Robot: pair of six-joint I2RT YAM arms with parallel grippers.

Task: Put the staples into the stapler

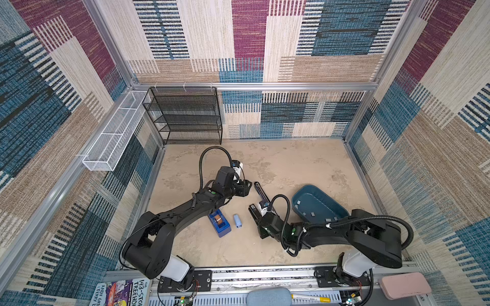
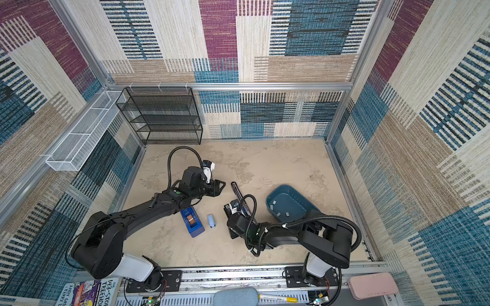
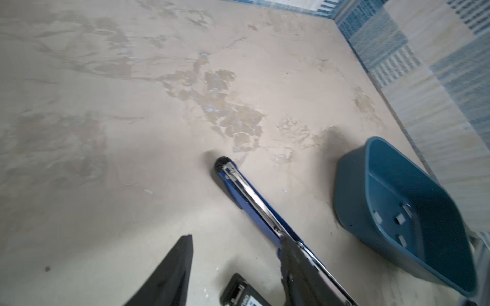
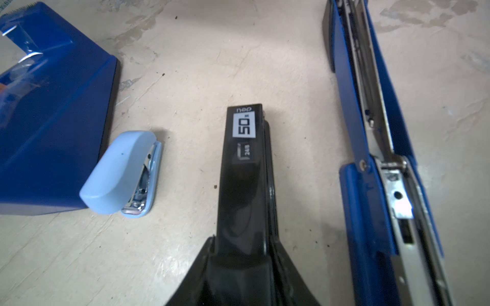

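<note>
Likely light, brittle staples (image 1: 311, 214) in the tub (image 1: 315, 201) need an edge pinch; right gripper (image 4: 242, 239) clasps black stapler (image 4: 244, 169), left gripper (image 3: 236, 237) half-open, empty.

Your staples (image 1: 311, 214) lie scattered inside the teal tub (image 1: 318, 204). Left of it, your right gripper (image 1: 258, 225) looks closed around the black stapler (image 1: 252, 210), though its arm partly hides the grip.

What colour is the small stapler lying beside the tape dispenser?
The small stapler is light blue, clearest in the right wrist view.
</note>
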